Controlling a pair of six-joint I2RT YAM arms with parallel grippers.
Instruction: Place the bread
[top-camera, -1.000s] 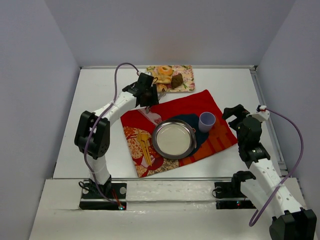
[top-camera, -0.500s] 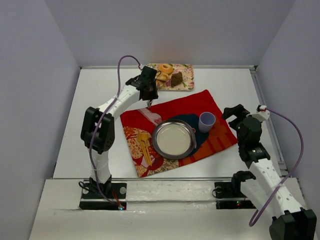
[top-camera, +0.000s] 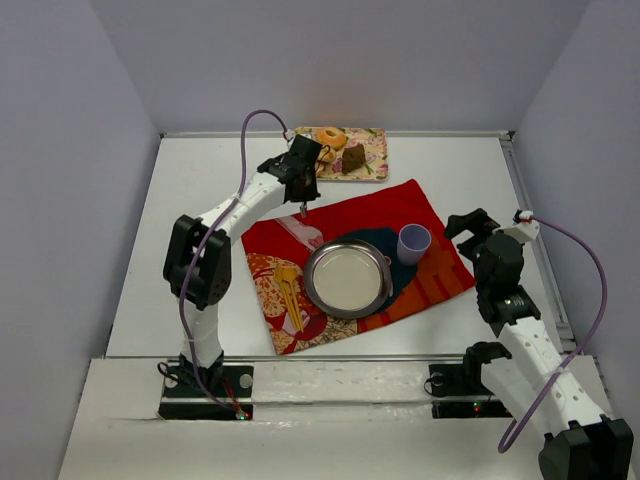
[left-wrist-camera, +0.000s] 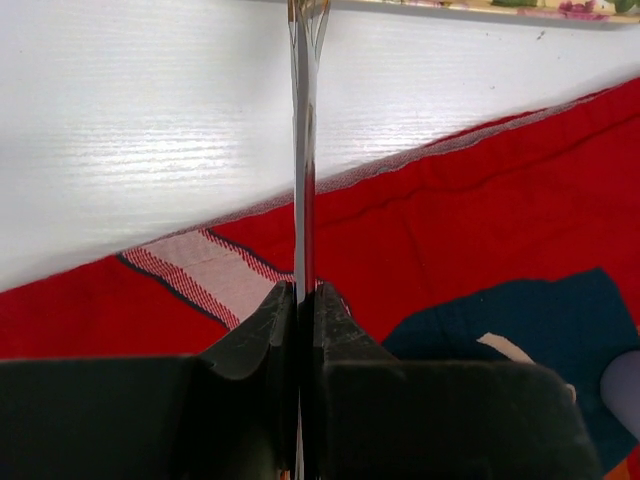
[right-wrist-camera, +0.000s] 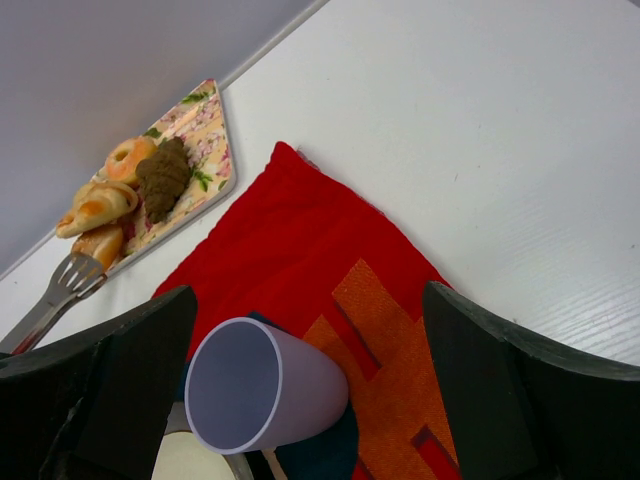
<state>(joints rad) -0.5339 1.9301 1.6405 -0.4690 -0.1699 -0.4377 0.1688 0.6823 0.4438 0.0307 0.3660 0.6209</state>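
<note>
My left fingers are pressed together on the handle of a pair of metal tongs. The two blades are squeezed flat against each other and run out toward the floral tray at the far end of the surface. The bread lies at the tray's near-left end, next to a doughnut and a dark cake piece. From the right wrist view the forked tong tip sits right against the roll, but I can't tell whether it has actually caught it. My right fingers stand wide apart and hold nothing, with the lilac cup just in front of them on the red cloth. I expect the roll to be light and soft, with a smooth rounded crust that could slip out of narrow blades or dent if I squeeze hard. I'd take it across its short middle, one blade on each long side, with only enough pressure to lift it. The round metal plate on the cloth looks like the likely spot to put it, so I'd carry it low and slowly.
</note>
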